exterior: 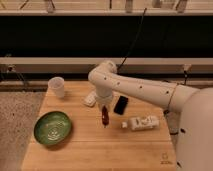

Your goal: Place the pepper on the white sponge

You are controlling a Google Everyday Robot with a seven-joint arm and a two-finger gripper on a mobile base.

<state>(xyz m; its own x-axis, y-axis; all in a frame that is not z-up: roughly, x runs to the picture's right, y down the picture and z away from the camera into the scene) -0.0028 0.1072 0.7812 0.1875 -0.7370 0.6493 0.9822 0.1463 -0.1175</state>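
The dark-red pepper (104,117) hangs upright from my gripper (104,109), which is shut on its top end, just above the wooden table (95,150). The white sponge (90,99) lies flat on the table to the left of the gripper and slightly behind it, partly hidden by the wrist. The pepper is apart from the sponge, a short way to its front right. My white arm reaches in from the right side of the view.
A black phone (120,105) lies just right of the gripper. A white labelled bottle (141,122) lies on its side at the front right. A translucent cup (57,87) stands at the back left. A green bowl (52,128) sits at the front left.
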